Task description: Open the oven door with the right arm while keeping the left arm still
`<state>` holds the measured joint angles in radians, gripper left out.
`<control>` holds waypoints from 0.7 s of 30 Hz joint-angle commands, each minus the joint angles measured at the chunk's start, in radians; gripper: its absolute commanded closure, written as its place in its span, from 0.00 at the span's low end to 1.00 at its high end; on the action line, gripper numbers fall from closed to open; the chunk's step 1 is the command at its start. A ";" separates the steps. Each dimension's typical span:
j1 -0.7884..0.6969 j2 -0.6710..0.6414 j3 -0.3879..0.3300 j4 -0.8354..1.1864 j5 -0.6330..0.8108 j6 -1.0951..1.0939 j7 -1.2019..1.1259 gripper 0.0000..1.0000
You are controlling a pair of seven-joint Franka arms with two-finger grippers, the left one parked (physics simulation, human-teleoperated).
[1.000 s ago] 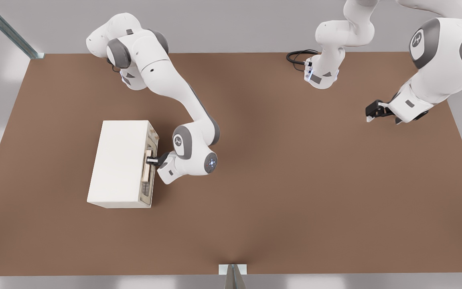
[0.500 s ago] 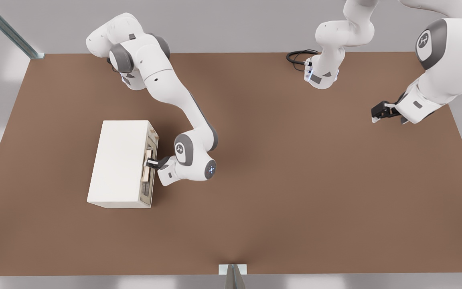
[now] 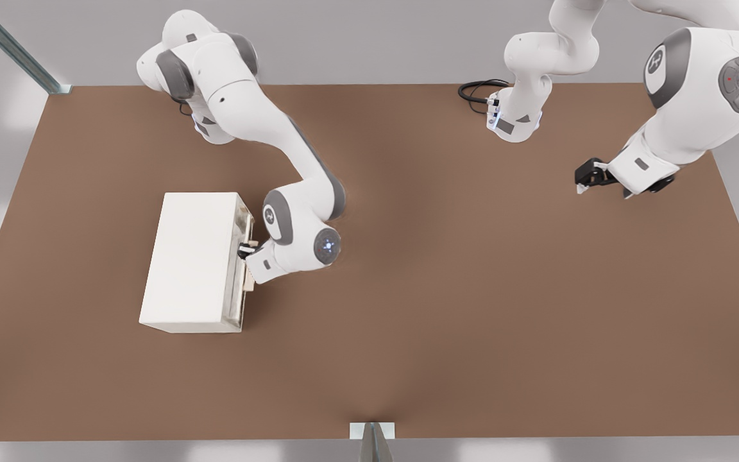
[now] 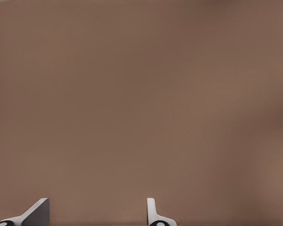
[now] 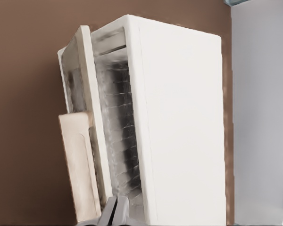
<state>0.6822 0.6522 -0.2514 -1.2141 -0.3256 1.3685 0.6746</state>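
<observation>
The cream oven [image 3: 191,262] sits on the brown table [image 3: 472,308], and the oven door [image 5: 82,117] on its front face stands slightly ajar: the right wrist view shows a narrow gap between the door panel and the oven body, with the ribbed, shiny interior showing through it. The end effector [image 3: 246,251] of the right arm [image 3: 280,160] is pressed up against that front face, at the beige bar handle [image 5: 78,165], whose long axis runs along the door's length. Its fingers [image 5: 114,212] lie close together at the handle's edge, closed on nothing in the gap behind the door's edge, though the contact itself is partly hidden. The door lies directly ahead of the end effector, so the coming pull would, in my judgement, have to run away from the oven's front, out across the bare table on the side where the wrist already is, with the wrist turning as the door swings. That stretch of table beside the oven shows only plain brown surface; grey walls lie beyond the table's edges.
</observation>
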 commanded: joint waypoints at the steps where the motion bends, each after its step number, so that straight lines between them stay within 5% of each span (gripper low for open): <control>1: -0.151 -0.127 0.029 -0.064 0.161 0.152 -0.301 0.79; 3: -0.346 -0.247 0.030 -0.064 0.318 0.132 -0.644 0.79; 5: -0.395 -0.359 0.031 -0.110 0.347 0.096 -0.688 0.79; 6: -0.417 -0.400 0.029 -0.137 0.376 0.092 -0.725 0.04; 7: -0.417 -0.430 0.029 -0.166 0.372 0.081 -0.722 0.00; 21: -0.420 -0.447 0.023 -0.104 0.355 0.072 -0.737 0.00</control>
